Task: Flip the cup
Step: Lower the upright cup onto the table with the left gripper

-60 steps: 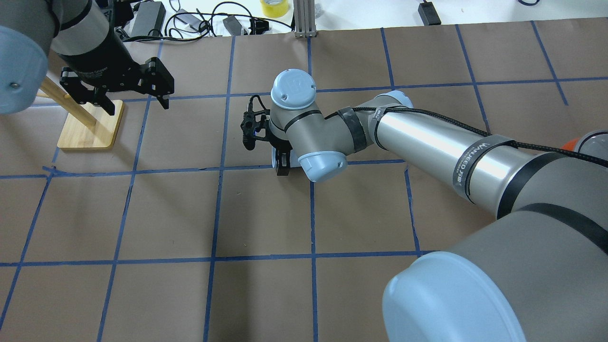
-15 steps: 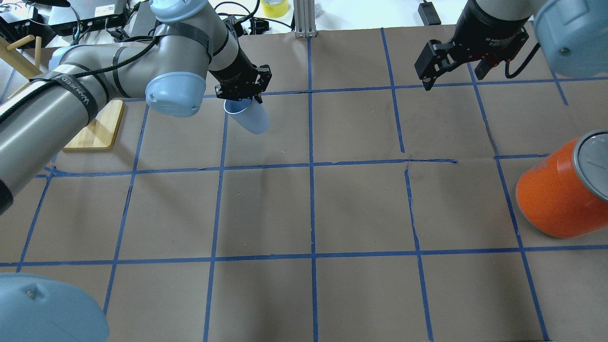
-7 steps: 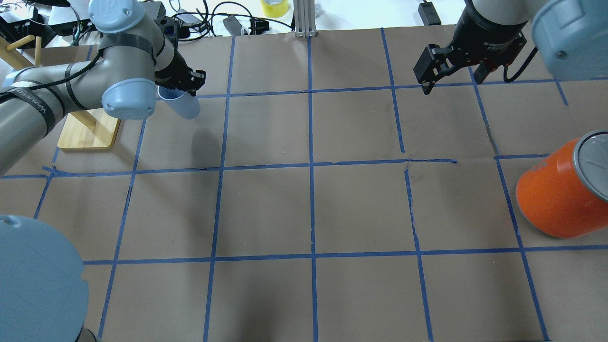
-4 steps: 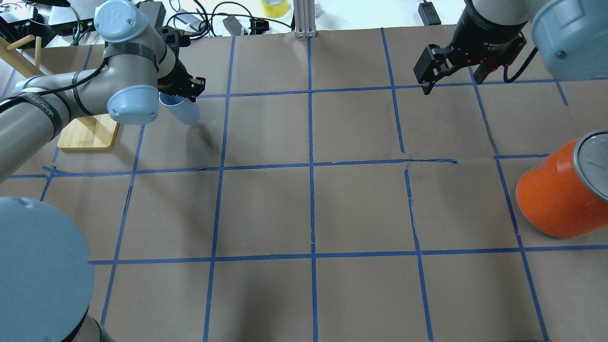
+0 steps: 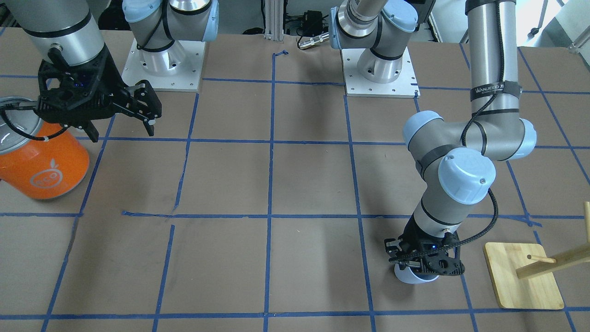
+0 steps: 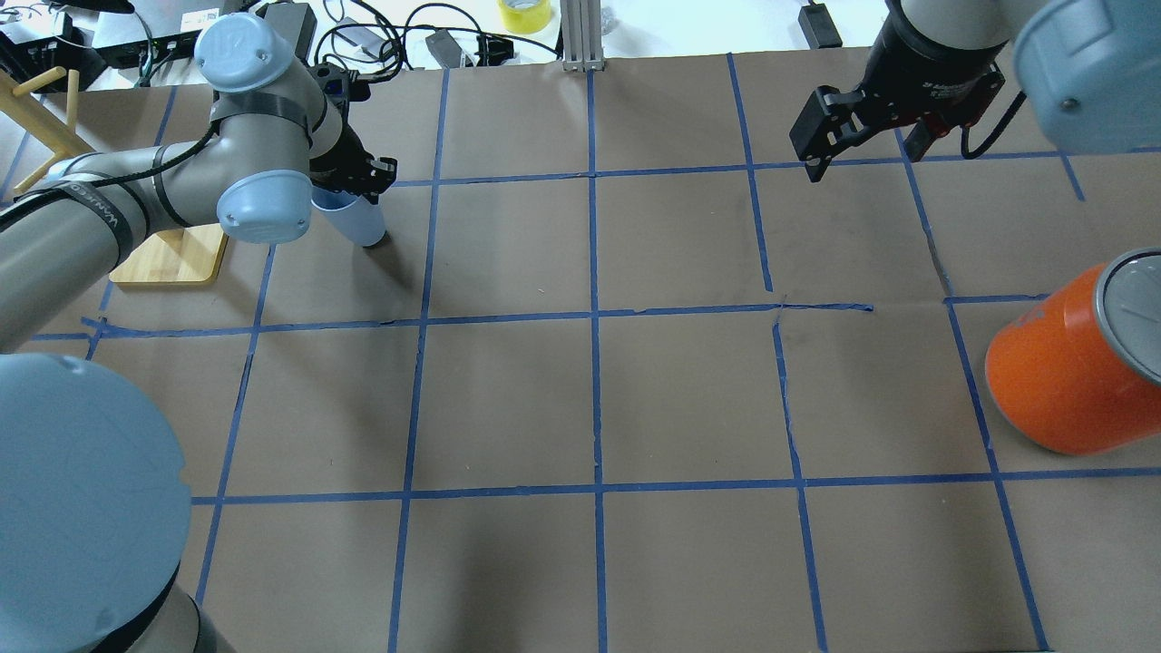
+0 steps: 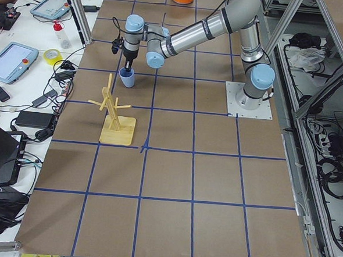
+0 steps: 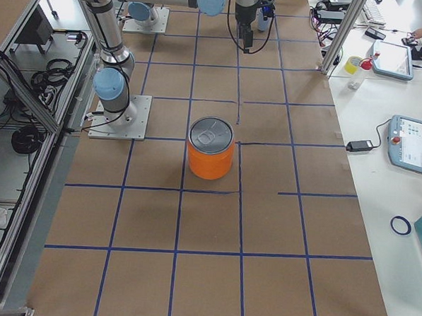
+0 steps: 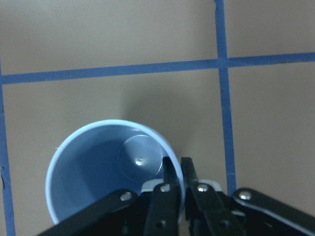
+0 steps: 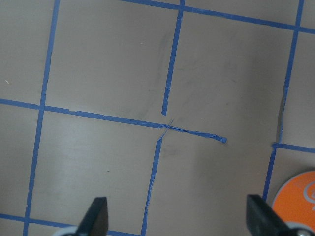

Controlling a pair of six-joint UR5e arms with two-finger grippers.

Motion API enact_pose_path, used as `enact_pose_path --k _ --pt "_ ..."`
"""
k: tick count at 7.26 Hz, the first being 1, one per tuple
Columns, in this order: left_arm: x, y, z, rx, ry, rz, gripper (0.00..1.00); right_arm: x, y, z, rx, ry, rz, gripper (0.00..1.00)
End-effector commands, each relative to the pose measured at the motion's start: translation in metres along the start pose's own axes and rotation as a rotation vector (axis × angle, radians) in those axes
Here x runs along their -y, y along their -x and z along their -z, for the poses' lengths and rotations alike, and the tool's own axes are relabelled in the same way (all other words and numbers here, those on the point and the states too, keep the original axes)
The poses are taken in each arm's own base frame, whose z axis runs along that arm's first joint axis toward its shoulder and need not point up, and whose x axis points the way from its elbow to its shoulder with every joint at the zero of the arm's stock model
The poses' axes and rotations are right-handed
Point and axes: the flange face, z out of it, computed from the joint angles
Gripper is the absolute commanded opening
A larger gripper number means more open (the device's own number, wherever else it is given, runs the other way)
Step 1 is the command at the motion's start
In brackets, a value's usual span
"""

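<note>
The pale blue cup (image 6: 356, 223) is upright with its mouth up, its base down at the paper near the far left. It also shows in the front view (image 5: 411, 276) and the left side view (image 7: 127, 78). My left gripper (image 6: 350, 184) is shut on the cup's rim; in the left wrist view one finger (image 9: 170, 179) is inside the cup (image 9: 108, 167) and the other outside. My right gripper (image 6: 860, 150) is open and empty, raised over the far right, and shows in the front view (image 5: 122, 131).
A large orange can (image 6: 1061, 372) with a silver top stands at the right edge, also in the front view (image 5: 41, 166). A wooden peg stand (image 6: 172, 256) sits just left of the cup. Cables and boxes lie beyond the far edge.
Over the last second my left gripper has lowered the cup to the paper. The right arm has stayed still.
</note>
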Motion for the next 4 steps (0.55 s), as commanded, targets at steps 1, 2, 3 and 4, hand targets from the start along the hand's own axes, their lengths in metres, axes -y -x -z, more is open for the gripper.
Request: enact_pose_path --k 1,2,3,4 --pt "-0.0003 0.0009 -0.0014 0.002 0.003 0.001 0.0 -0.0002 0.0001 -0.0012 0.001 0.003 0.0 1.0" --pt "-0.001 0.0008 -0.003 0.002 0.006 0.001 0.17 -0.0002 0.0 -0.0012 0.0 0.003 0.0 1.0" --pt "-0.0002 0.0009 -0.0014 0.001 0.01 0.019 0.99 -0.0002 -0.0002 -0.0012 -0.002 0.004 0.0 1.0" --pt "-0.0017 0.0008 0.0027 0.002 0.016 0.019 1.0 -0.0005 -0.0001 -0.0002 -0.002 0.001 0.002 1.0"
